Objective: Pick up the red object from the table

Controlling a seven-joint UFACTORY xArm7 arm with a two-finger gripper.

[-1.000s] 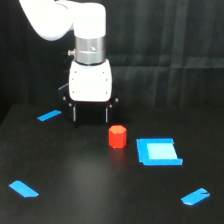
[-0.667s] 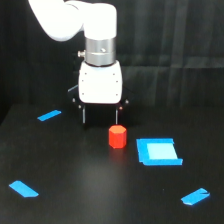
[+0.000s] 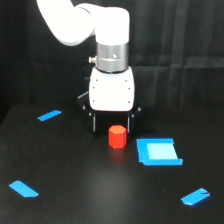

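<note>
**Open gripper poised behind the red block**

While its two dark fingers hang spread well wider than the block, the white-bodied gripper (image 3: 111,131) grips nothing, and whether a fingertip touches anything cannot be told. One finger (image 3: 93,125) stands at about 10 o'clock from the small matte red-orange stubby block (image 3: 117,136), the other at about 2 o'clock, so the block sits low between them and slightly toward the viewer. The block rests upright on the flat matte black table (image 3: 90,195), its top face just under the white housing's lower edge.

Against the frames from a second and 0.7 s ago, the arm has travelled toward the exterior view's right: then the gripper stood up and to the left of the block, at roughly 10 o'clock from it, whereas now it is centred over the block's far side. The finger spread looks unchanged, and the block has not shifted.

Outward from the block, a flat light-blue square piece (image 3: 158,151) lies just beside it at 3 to 4 o'clock, apart from it. Blue tape strips lie well away: one (image 3: 49,115) at 10 o'clock, one (image 3: 23,188) at 8 o'clock, and one (image 3: 195,197) at 4 o'clock near the frame's corner.
</note>
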